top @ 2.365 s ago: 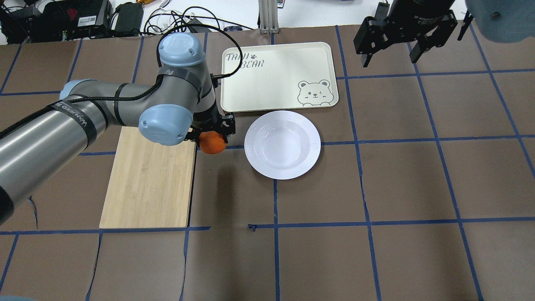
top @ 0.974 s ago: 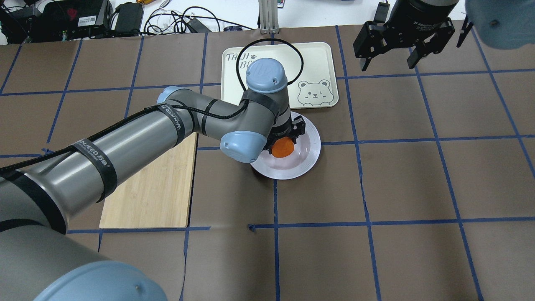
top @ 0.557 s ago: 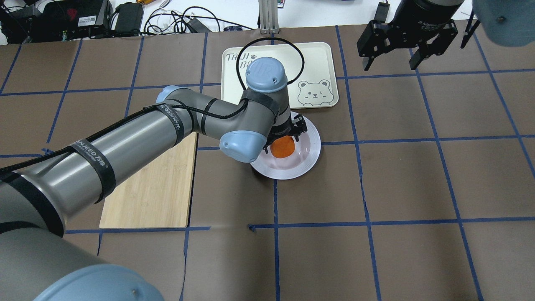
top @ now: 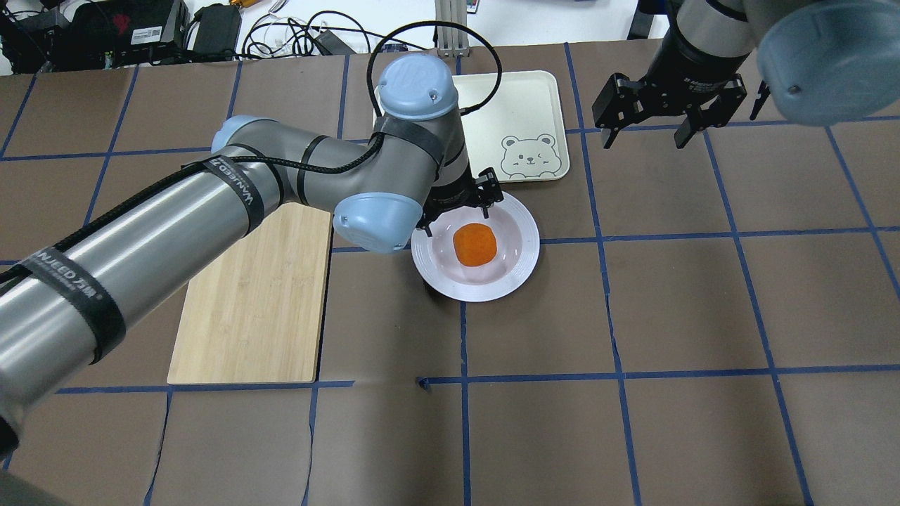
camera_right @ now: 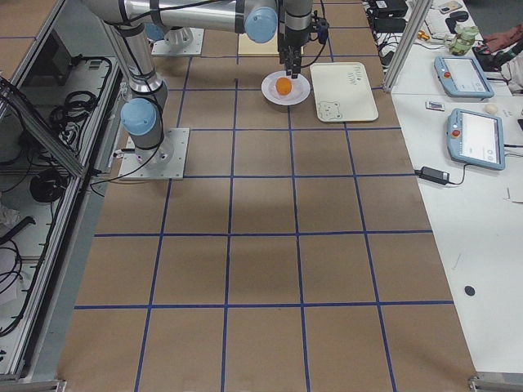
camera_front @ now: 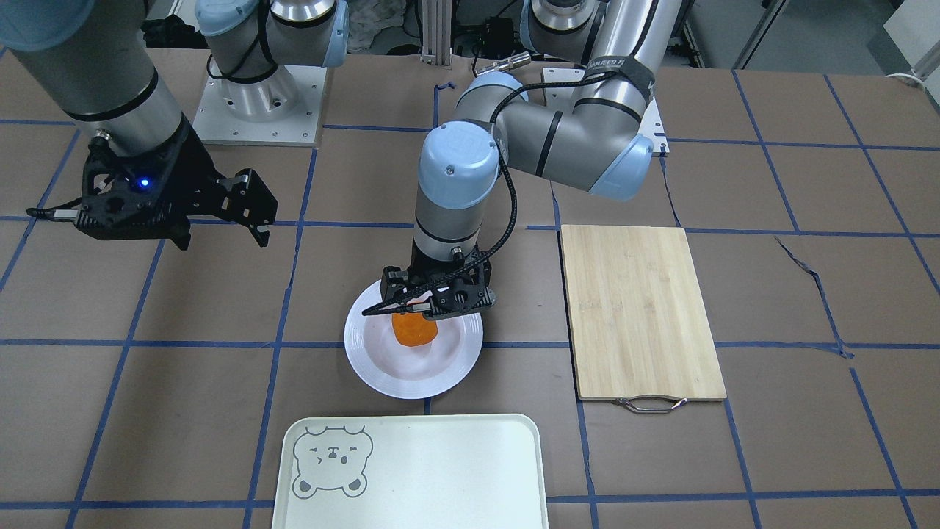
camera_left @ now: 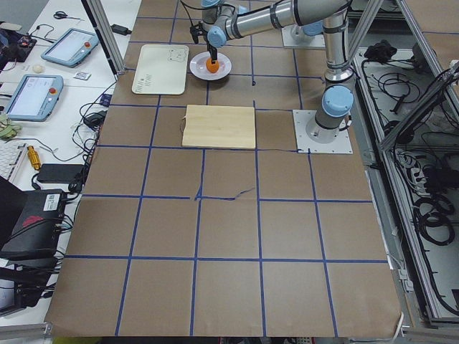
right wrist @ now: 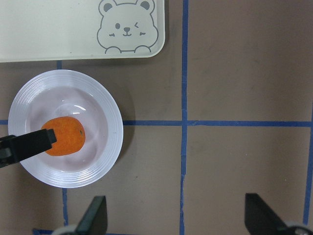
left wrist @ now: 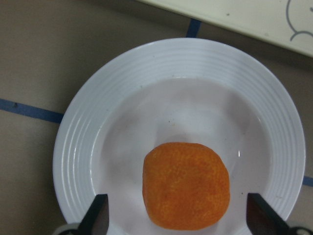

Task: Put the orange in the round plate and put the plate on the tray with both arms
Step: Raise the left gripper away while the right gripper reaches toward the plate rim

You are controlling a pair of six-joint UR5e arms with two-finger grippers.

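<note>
The orange (top: 474,244) lies free in the well of the round plate (top: 521,263), which rests on the table just in front of the tray (top: 524,102). My left gripper (top: 457,207) hovers open just above the fruit, its fingers apart and not touching it; in the left wrist view the orange (left wrist: 186,186) sits between the spread fingertips (left wrist: 100,218). My right gripper (top: 643,133) hangs open and empty over the table to the right of the tray. In the right wrist view the plate (right wrist: 110,142) and orange (right wrist: 65,136) lie at lower left.
A bamboo cutting board (top: 246,309) with a metal handle (camera_front: 650,404) lies on the robot's left of the plate, partly under my left arm. Cables and electronics line the table's far edge (top: 211,28). Blue tape lines cross the brown table.
My left gripper carried the orange from beside the cutting board to the plate, opened, and has now lifted clear. The right gripper has shifted slightly nearer the tray.
</note>
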